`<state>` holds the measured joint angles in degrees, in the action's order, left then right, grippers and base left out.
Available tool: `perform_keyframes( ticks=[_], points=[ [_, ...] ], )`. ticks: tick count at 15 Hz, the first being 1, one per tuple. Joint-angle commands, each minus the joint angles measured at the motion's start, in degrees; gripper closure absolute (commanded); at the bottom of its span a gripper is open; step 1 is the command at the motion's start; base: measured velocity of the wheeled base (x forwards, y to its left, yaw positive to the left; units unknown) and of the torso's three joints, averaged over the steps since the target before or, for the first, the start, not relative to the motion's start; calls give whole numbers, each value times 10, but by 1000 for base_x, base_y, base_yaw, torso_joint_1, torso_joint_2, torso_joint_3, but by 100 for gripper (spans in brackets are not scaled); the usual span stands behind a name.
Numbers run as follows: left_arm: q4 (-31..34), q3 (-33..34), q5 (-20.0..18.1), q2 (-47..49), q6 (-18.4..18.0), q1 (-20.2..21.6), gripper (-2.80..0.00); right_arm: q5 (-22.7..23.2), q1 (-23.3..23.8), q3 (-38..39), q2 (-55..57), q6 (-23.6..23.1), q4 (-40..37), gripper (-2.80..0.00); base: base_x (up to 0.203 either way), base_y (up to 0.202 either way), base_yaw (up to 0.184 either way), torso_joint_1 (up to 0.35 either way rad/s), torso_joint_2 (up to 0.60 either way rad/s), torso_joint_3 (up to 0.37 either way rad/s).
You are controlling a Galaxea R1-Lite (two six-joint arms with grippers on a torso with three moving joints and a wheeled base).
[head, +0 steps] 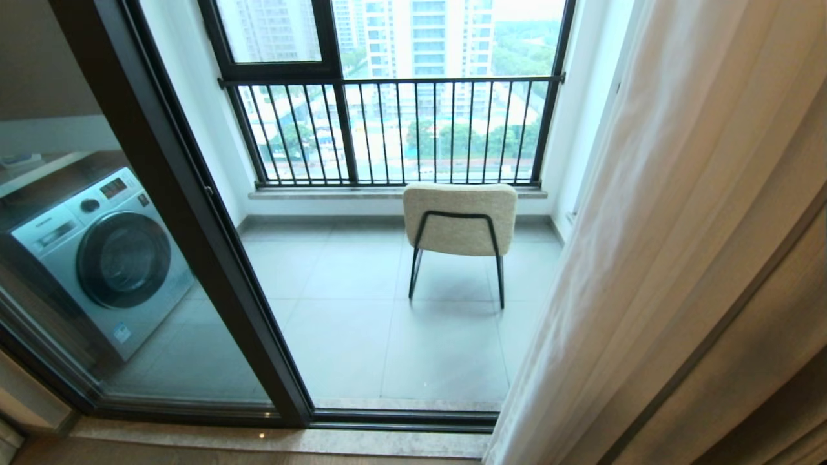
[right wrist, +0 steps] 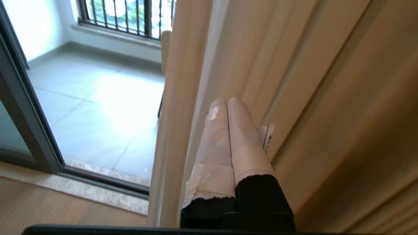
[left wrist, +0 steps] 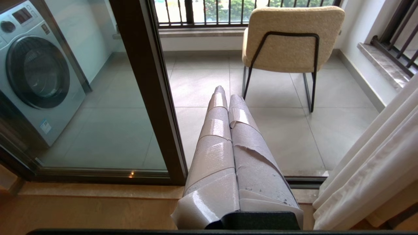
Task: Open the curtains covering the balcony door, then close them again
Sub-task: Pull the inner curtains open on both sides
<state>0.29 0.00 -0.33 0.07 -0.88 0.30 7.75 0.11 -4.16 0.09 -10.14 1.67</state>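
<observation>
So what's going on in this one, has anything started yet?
The curtains are bunched at the right, leaving the balcony door opening uncovered, with a chair visible outside. The right gripper is shut and pointing into the curtain folds. The left gripper is shut, holding nothing, aimed toward the balcony.

The curtains [head: 678, 258] are sheer white with cream-beige vertical folds. The balcony door [head: 194, 213] has a dark brown-black frame. The chair [head: 460, 218] has a cream, rough-looking fabric back and thin black metal legs. The washing machine [head: 103, 258] is silver-grey with a dark round door and a small blue sticker low on its front. The balcony railing [head: 394, 129] has black vertical bars. The floor tiles [head: 362, 323] are pale grey with thin darker joints. The left gripper [left wrist: 224, 93] and the right gripper [right wrist: 227, 101] are both wrapped in pale pinkish-beige tape over black.
</observation>
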Motion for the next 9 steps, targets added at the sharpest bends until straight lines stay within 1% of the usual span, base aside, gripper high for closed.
perform_keyframes(
  ticks=[1, 3, 5, 9],
  points=[
    [0, 0, 0, 0, 0, 0, 0, 12, 0, -45, 19, -2, -5, 0, 0, 0, 0, 0, 0, 0],
    [0, 0, 0, 0, 0, 0, 0, 34, -2, -95, 81, -2, -4, 0, 0, 0, 0, 0, 0, 0],
    [1, 0, 0, 0, 0, 0, 0, 66, -7, -148, 166, -3, 5, 0, 0, 0, 0, 0, 0, 0],
    [0, 0, 0, 0, 0, 0, 0, 151, -10, -227, 354, -4, 78, 0, 0, 0, 0, 0, 0, 0]
  ],
)
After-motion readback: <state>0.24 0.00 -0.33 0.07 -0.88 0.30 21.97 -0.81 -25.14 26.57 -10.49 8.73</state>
